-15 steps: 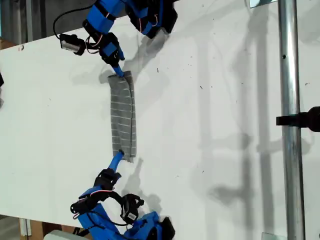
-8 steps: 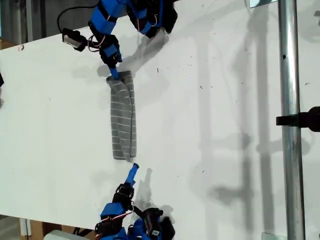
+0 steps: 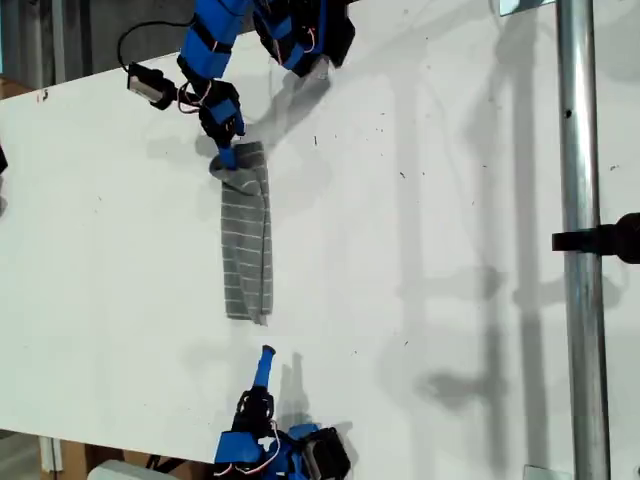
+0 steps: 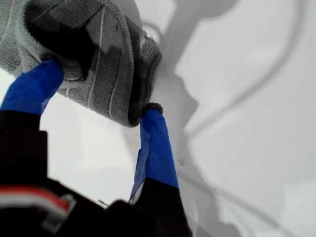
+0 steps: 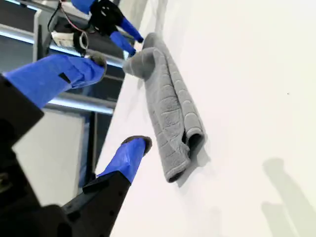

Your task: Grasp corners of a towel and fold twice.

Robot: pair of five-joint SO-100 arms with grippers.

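Note:
The grey striped towel (image 3: 247,240) lies on the white table (image 3: 430,200) as a narrow folded strip running up and down the exterior view. Its upper end is bunched between the blue fingers of my first gripper (image 3: 228,155), which is shut on it. The first wrist view shows that crumpled end (image 4: 98,64) filling the jaws of my first gripper (image 4: 101,94). My second gripper (image 3: 265,360) stands open below the towel's lower end, apart from it. Seen from my second gripper (image 5: 116,106), the towel (image 5: 170,113) stretches away towards the first gripper (image 5: 123,37). The corners are tucked into the folds.
A metal pole (image 3: 580,240) with a black clamp (image 3: 605,240) runs down the exterior view's right side. The table's edge slants along the exterior view's left. Both arm bases sit at the top and bottom edges of that view.
My second gripper has let go of the towel's lower end and drawn back towards the exterior view's bottom edge. My first gripper has bunched the upper end.

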